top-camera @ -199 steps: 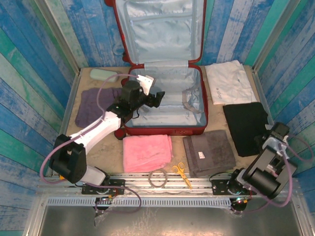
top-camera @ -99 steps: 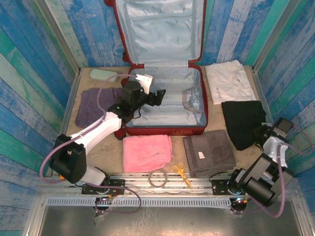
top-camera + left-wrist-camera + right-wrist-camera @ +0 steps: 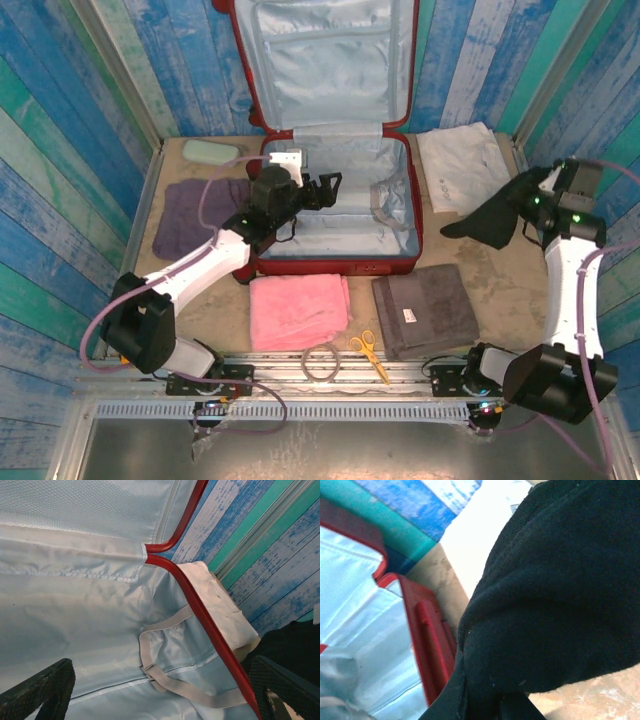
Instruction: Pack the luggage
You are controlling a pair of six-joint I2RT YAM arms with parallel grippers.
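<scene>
At the far left a pale green pouch (image 3: 208,152) and a purple towel (image 3: 188,215) lie on the table, outside the case. Next, the left gripper (image 3: 322,190) hovers over the left part of the luggage (image 3: 340,264) with its jaws spread wide and nothing between them. The luggage sits at the middle back of the table, lid propped against the rear wall, and its lined tub holds only its own grey straps (image 3: 386,206), so nothing looks packed yet. In front of it a pink towel (image 3: 298,310), a grey ring (image 3: 320,360), scissors (image 3: 370,352) and a grey towel (image 3: 425,315) lie untouched. To the right a white garment (image 3: 460,165) lies flat just beside the case. At the far right the right gripper (image 3: 532,203) is clamped on a black garment (image 3: 485,222), which hangs clear of the table. By my judgement packing has barely begun: this garment would be item 1, and 5 fabric items remain outside
</scene>
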